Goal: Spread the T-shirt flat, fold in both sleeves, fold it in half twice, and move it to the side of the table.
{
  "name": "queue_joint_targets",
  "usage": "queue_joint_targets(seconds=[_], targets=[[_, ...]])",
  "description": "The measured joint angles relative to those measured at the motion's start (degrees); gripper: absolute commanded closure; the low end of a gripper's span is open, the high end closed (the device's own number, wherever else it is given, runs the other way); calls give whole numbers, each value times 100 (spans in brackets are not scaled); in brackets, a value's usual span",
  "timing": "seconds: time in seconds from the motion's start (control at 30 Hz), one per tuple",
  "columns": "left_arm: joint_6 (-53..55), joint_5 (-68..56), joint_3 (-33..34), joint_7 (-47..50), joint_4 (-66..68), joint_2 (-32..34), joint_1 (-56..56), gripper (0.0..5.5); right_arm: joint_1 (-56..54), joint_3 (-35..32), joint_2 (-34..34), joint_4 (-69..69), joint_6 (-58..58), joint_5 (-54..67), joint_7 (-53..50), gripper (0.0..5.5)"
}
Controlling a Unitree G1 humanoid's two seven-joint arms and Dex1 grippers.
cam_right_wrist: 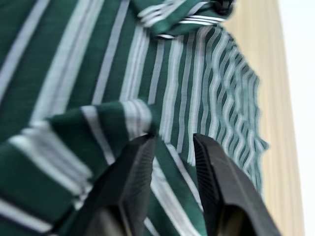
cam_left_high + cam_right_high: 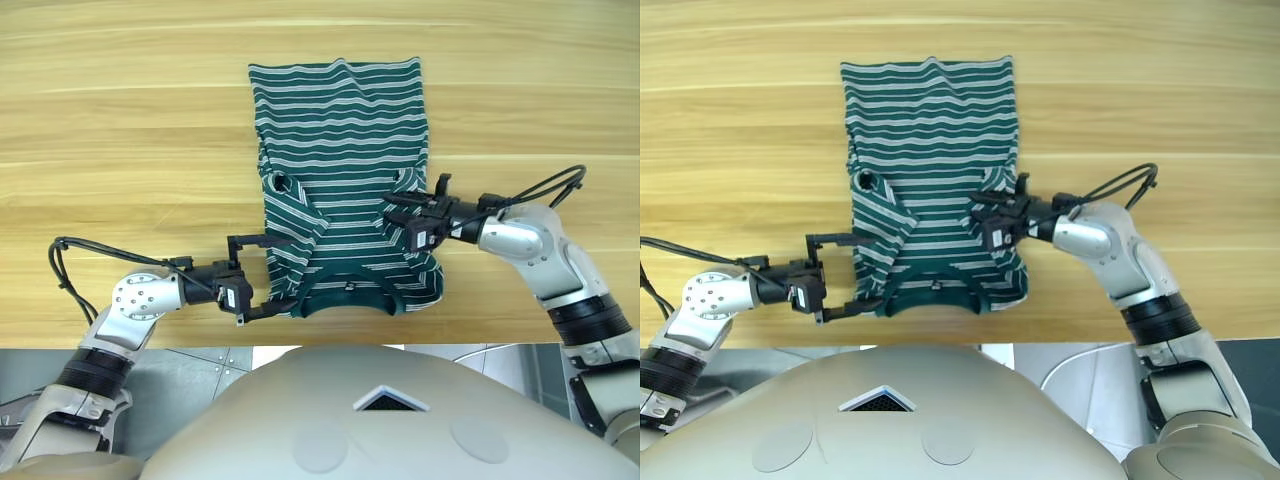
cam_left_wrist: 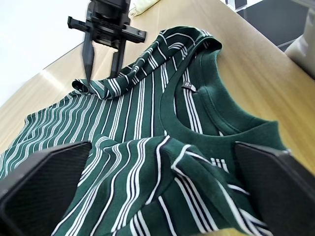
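**Striped T-shirt lying lengthwise, left gripper at its collar end**

A green striped T-shirt (image 2: 340, 140) lies on a wooden table (image 2: 120, 120) with both sleeves folded in. Its long axis runs straight away from the robot, with the collar (image 2: 348, 292) nearest and the hem (image 2: 335, 68) farthest.

The left gripper (image 2: 266, 276) is spread wide, straddling the near left shoulder corner and holding nothing. The right gripper (image 2: 398, 206) sits over the folded right sleeve with its fingers narrowly parted. It seems released, though contact with the cloth is hard to judge.

Folding in half probably means carrying the collar end towards the hem, and the left arm is nearer the collar.
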Motion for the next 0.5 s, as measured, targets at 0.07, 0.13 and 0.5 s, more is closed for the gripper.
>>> queue_joint_targets(seconds=[0.07, 0.13, 0.5], targets=[[4, -1, -2, 3, 0, -4, -2, 10, -29, -159, 36, -75, 44, 217, -28, 318], [21, -2, -6, 5, 0, -13, -11, 10, -59, -457, 31, -250, 113, 590, -54, 295], [26, 8, -55, 22, 2, -93, -109, 10, 1464, -1866, -877, 11, -275, 1329, -24, 123]])
